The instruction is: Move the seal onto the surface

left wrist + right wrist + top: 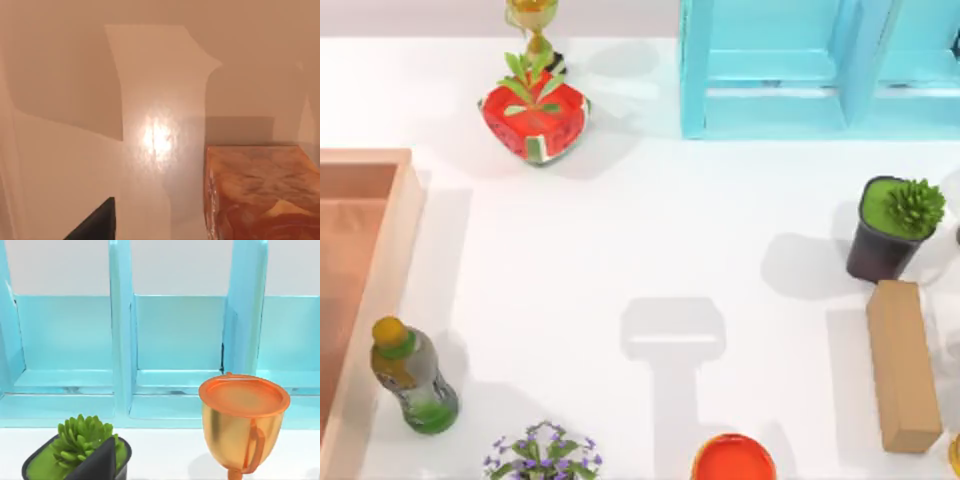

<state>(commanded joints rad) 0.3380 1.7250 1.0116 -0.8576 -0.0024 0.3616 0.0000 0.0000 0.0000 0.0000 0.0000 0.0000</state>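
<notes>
— Where is the seal (260, 192) seen?

— In the left wrist view, as a tan-orange marbled block. It is set on a glossy tan floor, which is probably the inside of the wooden tray (405, 230), though that cannot be confirmed. The white counter (650, 220) is not yet reached by it.

— And the left end effector (95, 225)?

— A dark part of it is seen near the seal, apart from it, with bare floor between. Whether it is released or clenched cannot be told. Nothing is seen to be grasped.

— What is laid out on the counter?

— A green bottle (412, 385) is stood just beside the tray's rim, and purple flowers (542, 455) and a round orange-red object (733, 460) are placed at the near edge. A long tan block (903, 365) is laid at the right, just beside a potted succulent (890, 230). A red planter (533, 115) and the light blue shelf (800, 70) are set at the far side.

— The right end effector (100, 462)?

— It is pointed at the shelf, near the succulent and a golden cup (242, 425). Its state cannot be told either.
</notes>
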